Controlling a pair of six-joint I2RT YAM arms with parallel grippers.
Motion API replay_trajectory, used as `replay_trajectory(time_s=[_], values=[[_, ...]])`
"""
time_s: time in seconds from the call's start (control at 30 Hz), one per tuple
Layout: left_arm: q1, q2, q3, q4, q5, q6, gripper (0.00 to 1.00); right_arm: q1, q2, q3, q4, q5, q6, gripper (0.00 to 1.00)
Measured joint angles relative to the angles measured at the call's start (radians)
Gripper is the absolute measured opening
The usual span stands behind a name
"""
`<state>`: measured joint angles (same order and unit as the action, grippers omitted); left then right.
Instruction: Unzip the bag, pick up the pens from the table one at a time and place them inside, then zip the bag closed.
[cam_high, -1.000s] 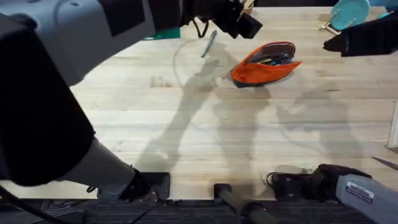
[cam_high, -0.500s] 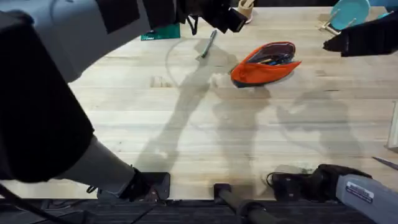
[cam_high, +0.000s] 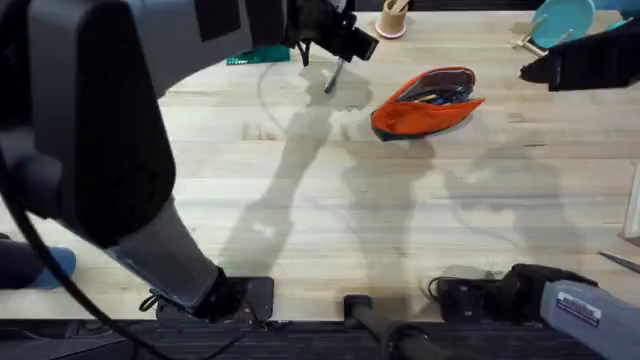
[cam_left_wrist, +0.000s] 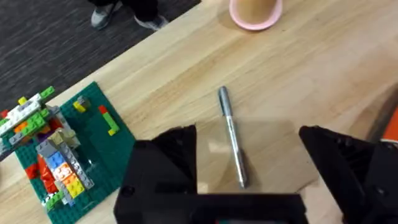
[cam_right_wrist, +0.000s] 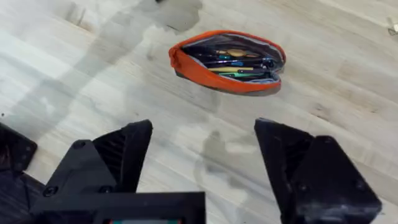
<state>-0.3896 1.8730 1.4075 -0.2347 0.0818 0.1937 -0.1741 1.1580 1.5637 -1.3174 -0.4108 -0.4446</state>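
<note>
pen lined up between the left fingers

pen (cam_left_wrist: 232, 140), the grey metallic one, lies flat on the table (cam_high: 330, 220) directly under the left gripper (cam_left_wrist: 249, 180), and that is the change: over the last second the left arm has slid away from the bag and settled over the pen, so that in the left wrist view the pen now runs between the two spread black fingers (cam_left_wrist: 168, 162). nothing is held; the jaws stand wide, one on either side of the pen, apparently above it rather than touching it. the bag (cam_high: 427, 100) sits where it was, near the pen but apart from it, unzipped, its mouth gaping, with several pens already showing inside in the right wrist view. the right gripper (cam_right_wrist: 202, 168) hangs high above the table at the far right, away from the bag, jaws released and empty. judged from this, the unzipping is done and the arm is about to go down and close on this pen. a green brick plate (cam_left_wrist: 59, 155) and a tan cup (cam_high: 392, 17) stand nearby, clear of the approach.
</note>
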Motion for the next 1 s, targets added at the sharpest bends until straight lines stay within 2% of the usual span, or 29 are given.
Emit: replay_trajectory(time_s=[0.6,1.0], values=[[0.027,0.105,0.0,0.02,0.0,-0.033,0.995,0.0,0.0,0.0,0.0,0.0,0.0,0.996],[0.028,0.175,0.0,0.01,0.0,-0.049,0.994,0.0,0.0,0.0,0.0,0.0,0.0,0.996]])
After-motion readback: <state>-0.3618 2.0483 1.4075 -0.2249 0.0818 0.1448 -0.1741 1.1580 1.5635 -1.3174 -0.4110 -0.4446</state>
